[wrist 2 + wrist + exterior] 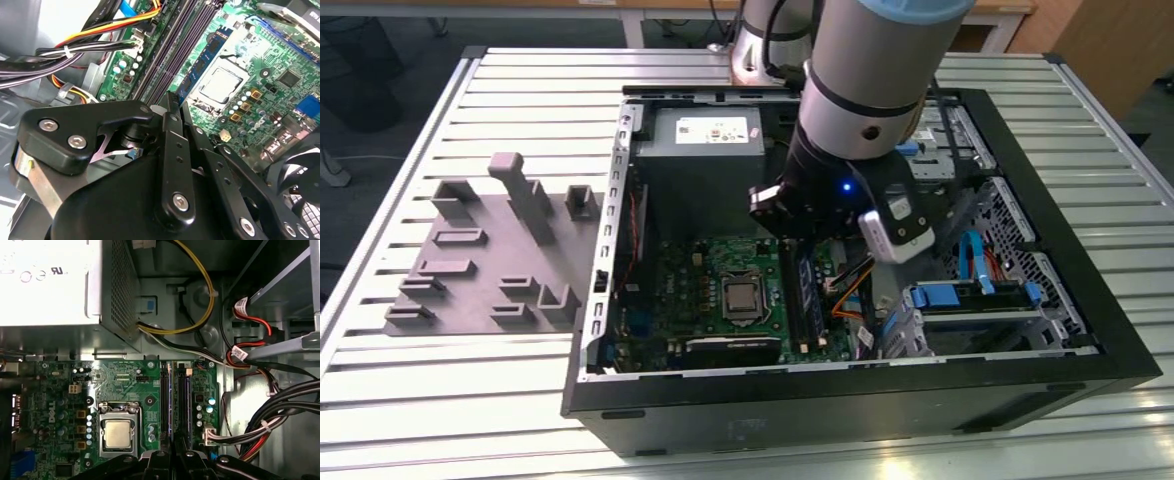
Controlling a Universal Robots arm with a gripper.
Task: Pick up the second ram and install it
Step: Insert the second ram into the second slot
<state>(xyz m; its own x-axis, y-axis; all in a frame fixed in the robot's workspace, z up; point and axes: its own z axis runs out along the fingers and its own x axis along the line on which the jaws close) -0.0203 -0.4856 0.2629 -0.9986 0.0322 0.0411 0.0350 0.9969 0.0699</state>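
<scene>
While the gripper [803, 240] hangs low inside the open computer case [1067, 300], just on the near side of the grey power supply [707, 135], its fingers look pressed close together, and in the first wrist view the thin edge of the second ram [170, 400] runs straight into the narrow gap between them, so I read it as pinching that board. The second ram stands on edge over the long black slots of the green motherboard [694, 270], just on the exterior view's right of the CPU socket [742, 296]; its pale blue labels show in the second wrist view. Seating looks under way, not proven: no latch can be made out. To do it well, keep the board upright and parallel to its slot, not straddling the neighbouring slot [187, 400]. Press straight down, evenly along its length, since a tilt would likely bind one end. Watch the cable bundle [280, 410] on the side away from the socket; it lies near the wrist's path.
</scene>
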